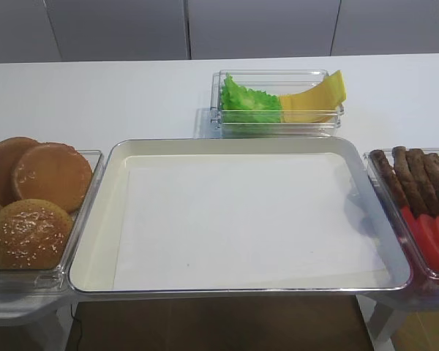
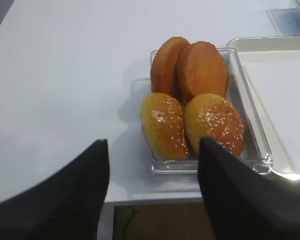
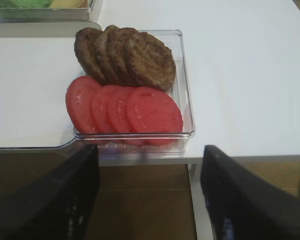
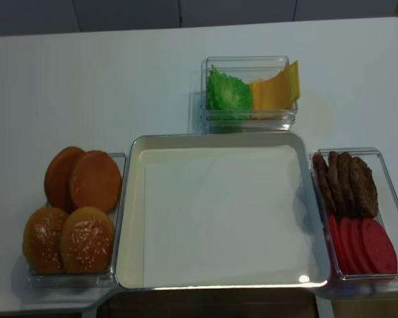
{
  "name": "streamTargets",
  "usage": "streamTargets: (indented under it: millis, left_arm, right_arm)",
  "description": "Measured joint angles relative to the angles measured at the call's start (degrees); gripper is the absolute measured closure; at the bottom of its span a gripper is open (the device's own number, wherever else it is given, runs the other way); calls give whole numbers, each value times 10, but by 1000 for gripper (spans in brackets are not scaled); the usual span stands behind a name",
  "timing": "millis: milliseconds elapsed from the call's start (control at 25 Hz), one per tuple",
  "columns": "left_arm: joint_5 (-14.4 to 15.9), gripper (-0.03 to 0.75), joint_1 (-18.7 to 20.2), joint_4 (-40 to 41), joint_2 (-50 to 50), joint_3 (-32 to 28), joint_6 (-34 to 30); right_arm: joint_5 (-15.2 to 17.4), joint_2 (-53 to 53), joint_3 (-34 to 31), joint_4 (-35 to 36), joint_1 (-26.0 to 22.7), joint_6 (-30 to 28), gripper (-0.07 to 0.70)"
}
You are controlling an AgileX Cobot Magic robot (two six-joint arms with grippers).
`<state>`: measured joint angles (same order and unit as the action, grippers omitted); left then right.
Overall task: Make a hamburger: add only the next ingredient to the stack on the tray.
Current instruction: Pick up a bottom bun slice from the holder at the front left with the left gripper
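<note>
Your left tool (image 2: 152, 192) stood wide open, holding nothing, hovering short of the clear container (image 2: 257, 155); in it two smooth bun halves (image 2: 202, 70) leaned behind two seeded buns (image 2: 214, 122); your right tool (image 3: 149, 197) likewise open short of the tomato slices (image 3: 125, 110); tray (image 1: 95, 219) held only paper.

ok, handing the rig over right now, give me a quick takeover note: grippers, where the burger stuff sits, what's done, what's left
Left gripper: open, empty, hovering short of the bun container.
Right gripper: open, empty, short of the patty and tomato container.
Tray: holds only its white paper; no stack started.
Flat bun halves stand on edge at the back of the bun container, sesame buns in front.
Lettuce and cheese sit in the far container.
Done: nothing.
Left: put one flat bun half on the tray.
</note>
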<state>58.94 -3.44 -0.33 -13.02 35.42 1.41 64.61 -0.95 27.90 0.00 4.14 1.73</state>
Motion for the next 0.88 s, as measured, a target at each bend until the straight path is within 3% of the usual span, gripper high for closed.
streamTargets:
  millis: [360,600,880]
  left_arm:
    - [-55,296,0,0,-194,50,-1]
    - [-69,296,0,-8,-333,114,-2]
    - [-78,296,0,-79,-482,197,-58]
  right_arm:
    - [0,0,0,0,0,0,132]
    - [0,0,0,0,0,0,132]
    - [0,0,0,0,0,0,132]
